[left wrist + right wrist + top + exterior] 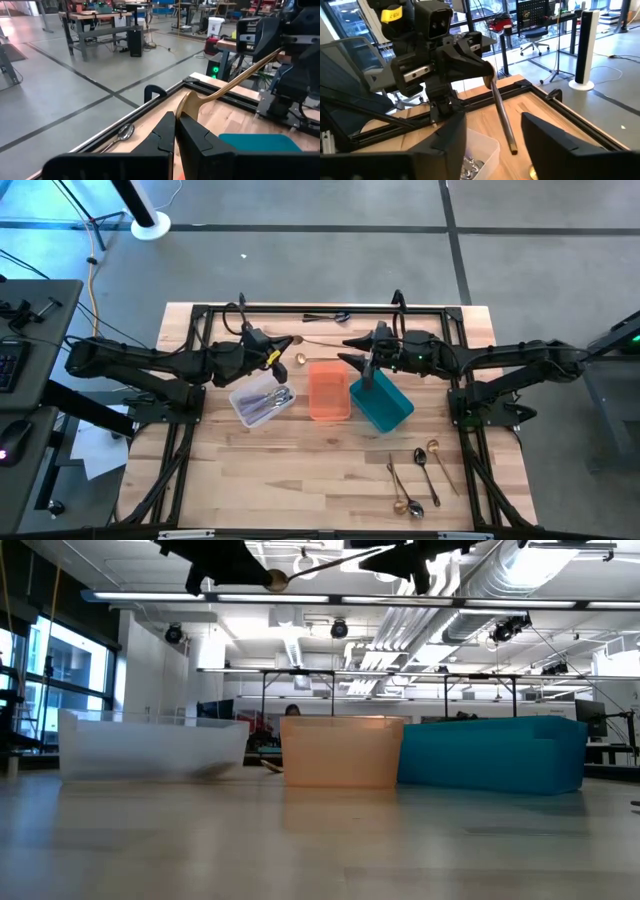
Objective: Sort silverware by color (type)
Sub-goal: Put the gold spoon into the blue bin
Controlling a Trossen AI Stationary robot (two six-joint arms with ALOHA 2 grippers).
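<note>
Left hand (482,75) holds spoon (501,112) between right fingers (451,137).

bins (330,392) mid-table in a row | loose silverware (418,472) right-front (four pieces)

We see a gold spoon (318,341) in the air above the table's far side, level, bowl (188,104) at the left end, handle running right. Silver pieces (268,402) lie piled in the clear bin. A dark spoon (330,316) lies along the far edge. At the near right, lying loose and close together: two gold spoons (441,462) and two dark spoons.
</note>
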